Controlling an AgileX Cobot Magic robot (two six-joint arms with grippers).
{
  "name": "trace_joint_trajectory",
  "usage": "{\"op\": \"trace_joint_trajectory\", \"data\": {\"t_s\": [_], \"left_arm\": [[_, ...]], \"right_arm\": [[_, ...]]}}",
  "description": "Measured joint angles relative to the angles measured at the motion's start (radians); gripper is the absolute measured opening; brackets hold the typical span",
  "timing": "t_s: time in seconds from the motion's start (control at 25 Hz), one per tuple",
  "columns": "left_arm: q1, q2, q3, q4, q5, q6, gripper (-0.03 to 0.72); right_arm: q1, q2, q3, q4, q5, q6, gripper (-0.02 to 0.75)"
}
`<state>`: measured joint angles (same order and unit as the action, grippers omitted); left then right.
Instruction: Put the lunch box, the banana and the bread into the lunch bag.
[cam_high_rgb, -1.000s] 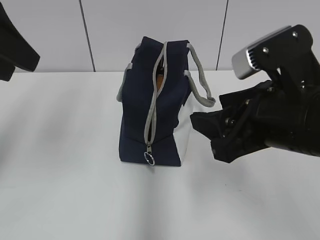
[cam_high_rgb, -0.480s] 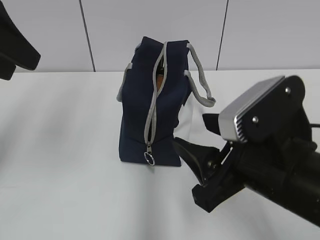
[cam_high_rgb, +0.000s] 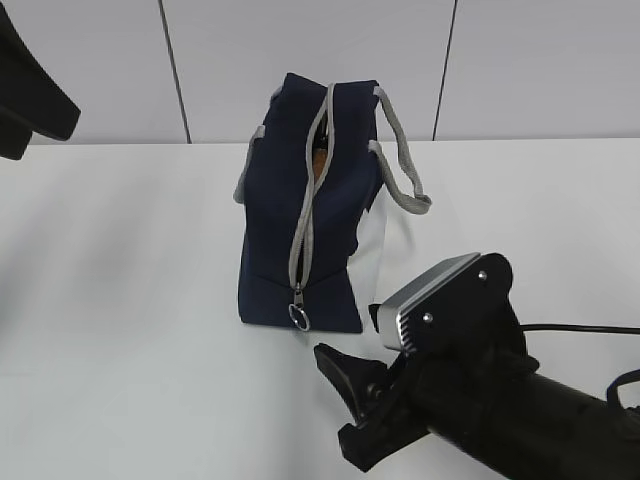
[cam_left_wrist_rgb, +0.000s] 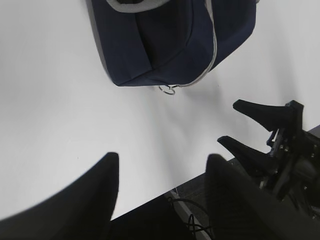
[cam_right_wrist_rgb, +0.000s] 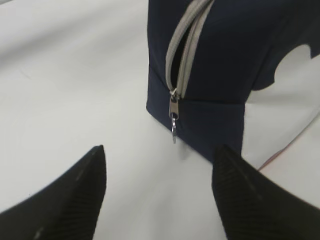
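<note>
The soft navy-blue fabric lunch bag (cam_high_rgb: 305, 215) is stood mid-table (cam_high_rgb: 130, 330), its grey zipper (cam_right_wrist_rgb: 175, 107) partly parted; both the right gripper (cam_high_rgb: 345, 400) and left gripper (cam_left_wrist_rgb: 162, 192) are held open, empty; the ring pull should be approached squarely.

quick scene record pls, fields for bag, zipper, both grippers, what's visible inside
lunch bag: navy lunch bag upright on the white table
zipper: open along the top, zipper pull with its ring at the near end's bottom
inside: something orange-brown shows through the gap; contents otherwise hidden
right gripper: right gripper open, empty, above the table, near the pull
left gripper: left gripper open, empty, above the table, apart from the bag
handles: grey handles hang on both sides
</note>
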<state>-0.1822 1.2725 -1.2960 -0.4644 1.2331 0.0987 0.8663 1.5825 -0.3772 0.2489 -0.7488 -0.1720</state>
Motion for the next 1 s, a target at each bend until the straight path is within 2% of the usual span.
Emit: {"op": "trace_joint_trajectory", "data": {"t_s": [0.32,0.6,0.76,0.88,1.0], "left_arm": [[0.000,0.000,0.000,0.000,0.000,0.000,0.382],[0.000,0.000,0.000,-0.001,-0.001,0.000,0.382],[0.000,0.000,0.000,-0.001,-0.004,0.000,0.382],[0.000,0.000,0.000,-0.001,-0.006,0.000,0.380],[0.000,0.000,0.000,-0.001,-0.006,0.000,0.380]], "right_arm": [[0.000,0.152,0.000,-0.037,-0.246,0.065,0.491],[-0.009,0.174,-0.006,-0.052,-0.198,0.126,0.456],[-0.060,0.174,-0.006,-0.111,-0.186,0.138,0.452],[-0.152,0.179,-0.006,-0.219,-0.175,0.172,0.447],[-0.268,0.197,-0.033,-0.446,-0.163,0.248,0.446]]}}
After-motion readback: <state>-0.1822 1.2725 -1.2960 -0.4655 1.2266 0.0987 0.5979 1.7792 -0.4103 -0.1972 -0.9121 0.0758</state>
